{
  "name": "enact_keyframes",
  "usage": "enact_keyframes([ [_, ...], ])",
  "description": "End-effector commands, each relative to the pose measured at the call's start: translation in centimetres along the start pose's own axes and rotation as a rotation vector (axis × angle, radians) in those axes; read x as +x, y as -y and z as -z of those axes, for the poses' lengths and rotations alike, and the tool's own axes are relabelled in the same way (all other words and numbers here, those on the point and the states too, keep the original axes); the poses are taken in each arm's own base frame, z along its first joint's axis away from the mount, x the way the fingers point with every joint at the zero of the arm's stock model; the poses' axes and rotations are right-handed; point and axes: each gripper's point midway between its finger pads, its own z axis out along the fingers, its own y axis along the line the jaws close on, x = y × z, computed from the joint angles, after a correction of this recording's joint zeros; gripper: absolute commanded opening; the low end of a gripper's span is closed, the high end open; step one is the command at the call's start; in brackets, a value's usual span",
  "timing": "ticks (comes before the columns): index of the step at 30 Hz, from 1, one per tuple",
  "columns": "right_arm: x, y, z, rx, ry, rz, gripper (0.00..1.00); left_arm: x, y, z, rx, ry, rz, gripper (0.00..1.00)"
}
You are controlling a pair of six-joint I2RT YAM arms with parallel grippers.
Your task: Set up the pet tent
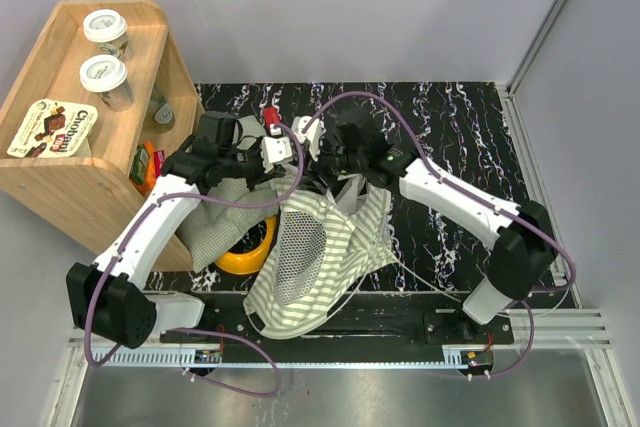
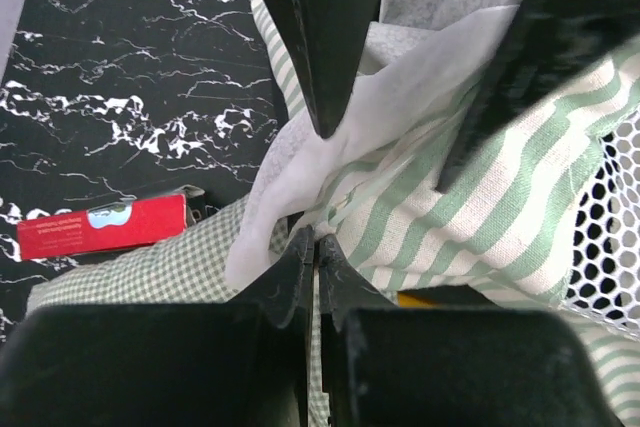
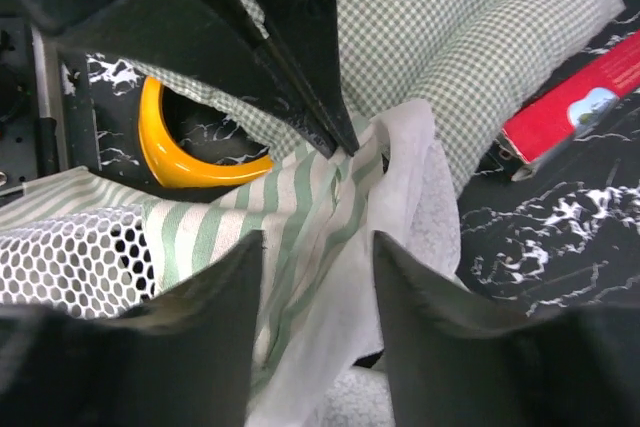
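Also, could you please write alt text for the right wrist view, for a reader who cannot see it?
The right gripper hangs open over the pet tent, striped fabric with white lace, while the left gripper, shut, pinches the fabric's edge just beyond. Around them on the black marbled table lie a checked cushion, a red box and a yellow ring.

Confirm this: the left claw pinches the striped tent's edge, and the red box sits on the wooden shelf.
Not quite. The red box lies on the black marbled table, beside the checked cushion, as the left wrist view shows. The left claw does pinch the edge of the striped tent.
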Motion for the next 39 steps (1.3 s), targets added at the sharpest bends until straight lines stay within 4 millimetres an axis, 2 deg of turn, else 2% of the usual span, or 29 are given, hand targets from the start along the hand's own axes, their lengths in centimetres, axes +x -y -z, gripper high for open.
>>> enact_keyframes([
  [1,-4.4,0.1,3.1,0.102,0.121,0.084,0.59,-2.0,2.0,-0.6,0.077,0.071,0.001,0.0],
  [6,-4.9,-1.8,6.8,0.101,0.085,0.013,0.7,-2.2,1.9,-0.4,0.07,0.073,-0.007,0.0],
  [9,-4.0,-3.5,9.5,0.103,0.046,-0.074,0.72,-2.5,2.0,-0.1,0.071,0.075,-0.019,0.0],
  [11,-2.5,-4.4,11.5,0.137,0.001,-0.171,0.71,-2.7,2.0,0.0,0.075,0.077,-0.03,0.0],
  [13,0.0,-5.6,13.2,0.165,-0.088,-0.257,0.7,-2.7,2.3,0.2,0.093,0.076,-0.046,0.0],
  [15,2.4,-6.9,14.6,0.171,-0.178,-0.33,0.7,-3.0,2.5,0.4,0.106,0.078,-0.065,0.0],
  [18,4.8,-8.7,16.0,0.15,-0.288,-0.415,0.69,-3.1,2.4,0.6,0.109,0.073,-0.071,0.0],
  [21,5.9,-9.9,16.0,0.092,-0.337,-0.441,0.69,-3.1,2.4,0.5,0.11,0.073,-0.073,0.0],
  [24,8.1,-9.5,15.1,0.103,-0.412,-0.449,0.68,-3.2,2.6,0.7,0.112,0.078,-0.072,0.0],
  [31,10.4,-9.1,13.4,0.073,-0.491,-0.435,0.55,-3.1,2.9,1.0,0.112,0.072,-0.078,0.0],
  [33,10.4,-9.4,12.8,0.042,-0.47,-0.432,0.45,-3.3,3.1,1.0,0.122,0.074,-0.08,0.0],
  [35,9.7,-9.7,12.3,0.012,-0.431,-0.427,0.3,-3.4,3.4,1.0,0.137,0.076,-0.086,0.0],
  [39,7.9,-9.1,11.9,-0.003,-0.397,-0.395,0.05,-3.8,5.5,0.9,0.213,0.072,-0.149,0.0],
])
